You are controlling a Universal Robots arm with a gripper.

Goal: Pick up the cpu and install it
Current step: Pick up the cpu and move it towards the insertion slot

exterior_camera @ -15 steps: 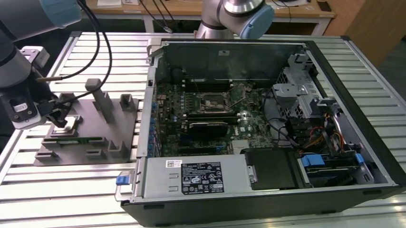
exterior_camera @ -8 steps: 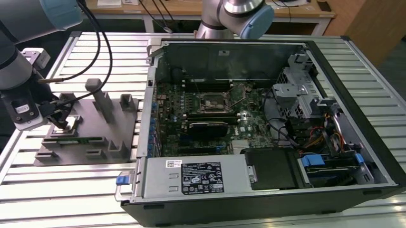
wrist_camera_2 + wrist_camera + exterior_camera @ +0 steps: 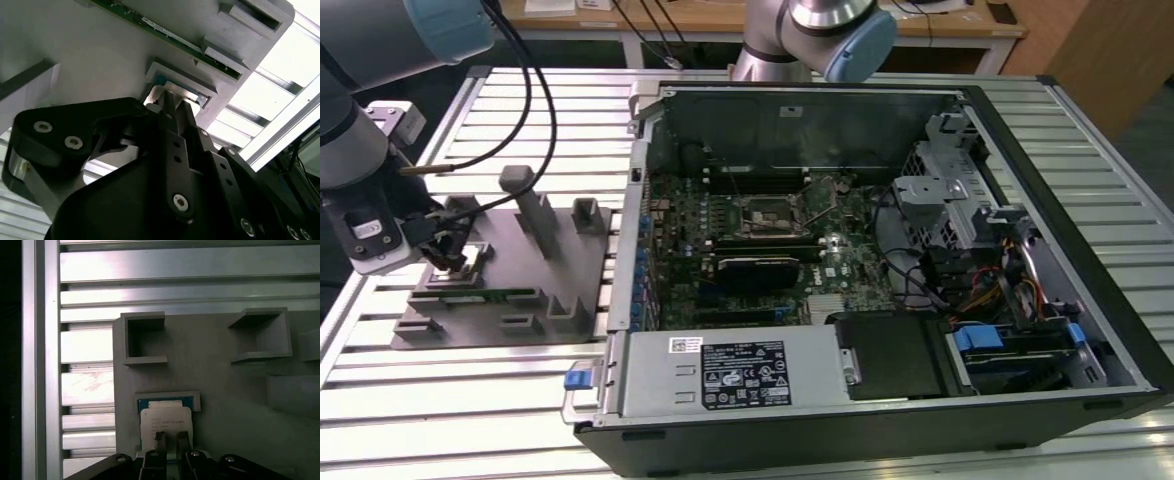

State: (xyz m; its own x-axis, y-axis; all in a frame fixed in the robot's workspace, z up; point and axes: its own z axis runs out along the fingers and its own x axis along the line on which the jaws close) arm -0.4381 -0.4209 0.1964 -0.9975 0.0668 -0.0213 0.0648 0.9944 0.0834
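The cpu [image 3: 165, 421], a small square chip with a silver top and pale rim, lies in a shallow framed recess of the grey fixture plate [image 3: 225, 390]. The second wrist view shows the cpu [image 3: 172, 92] just beyond the fingertips [image 3: 165, 107]. My gripper [image 3: 171, 439] hangs over the chip's near edge, its two dark fingers drawn close together with only a narrow gap and nothing clamped between them. In the exterior view the gripper [image 3: 450, 258] is at the left, over the fixture plate [image 3: 494, 300], well away from the open computer case [image 3: 854, 250] and its square socket [image 3: 767, 212].
A green memory stick [image 3: 480, 295] lies in a slot on the fixture plate, with grey upright posts [image 3: 527, 205] beside it. The ribbed metal table [image 3: 454, 390] lies under everything. A second arm's base [image 3: 814, 35] stands behind the case. Cables [image 3: 520, 110] hang near my arm.
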